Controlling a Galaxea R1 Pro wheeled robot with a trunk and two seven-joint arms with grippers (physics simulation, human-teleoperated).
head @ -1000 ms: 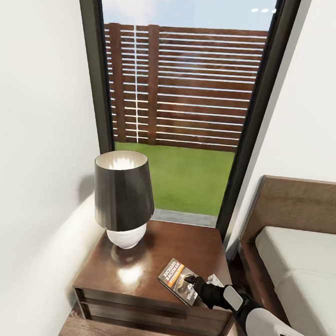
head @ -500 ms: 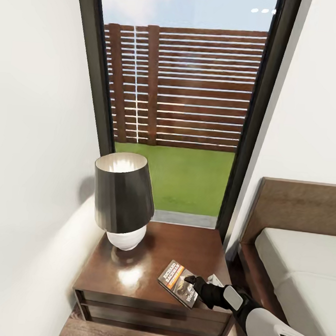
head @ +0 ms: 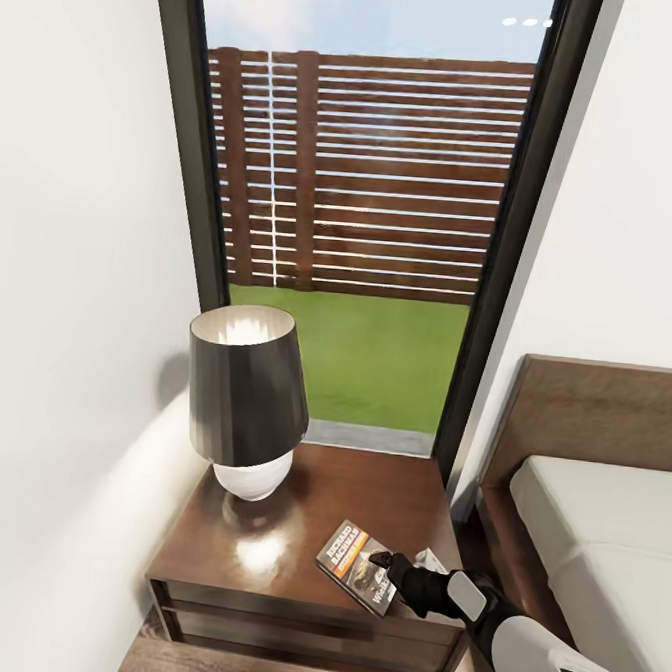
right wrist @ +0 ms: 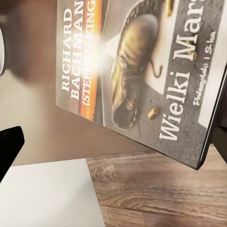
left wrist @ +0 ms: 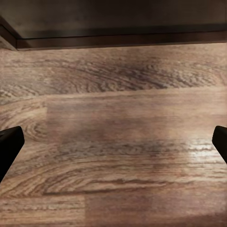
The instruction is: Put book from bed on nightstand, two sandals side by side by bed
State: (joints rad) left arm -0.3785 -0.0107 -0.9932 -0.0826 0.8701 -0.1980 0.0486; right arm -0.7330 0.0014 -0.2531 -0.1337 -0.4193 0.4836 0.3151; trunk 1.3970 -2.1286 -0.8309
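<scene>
The book [head: 352,566] lies flat on the front right part of the nightstand [head: 261,541], its cover up, showing white "Richard Bachman" lettering and a boot picture [right wrist: 137,71]. My right gripper [head: 392,570] hovers at the book's near right corner. Its two black fingers stand wide apart at either side of the right wrist view, so it is open. My left gripper [left wrist: 113,142] is open over bare wooden floor, with nothing between its fingers. The bed [head: 603,535], pale mattress in a brown frame, stands just right of the nightstand. The two sandals are out of view.
A lamp [head: 244,395] with a dark shade and a white base stands on the nightstand's back left. A tall window [head: 354,227] rises behind it, with white walls on both sides. The left wrist view has the foot of a dark cabinet [left wrist: 113,28] at the floor's far edge.
</scene>
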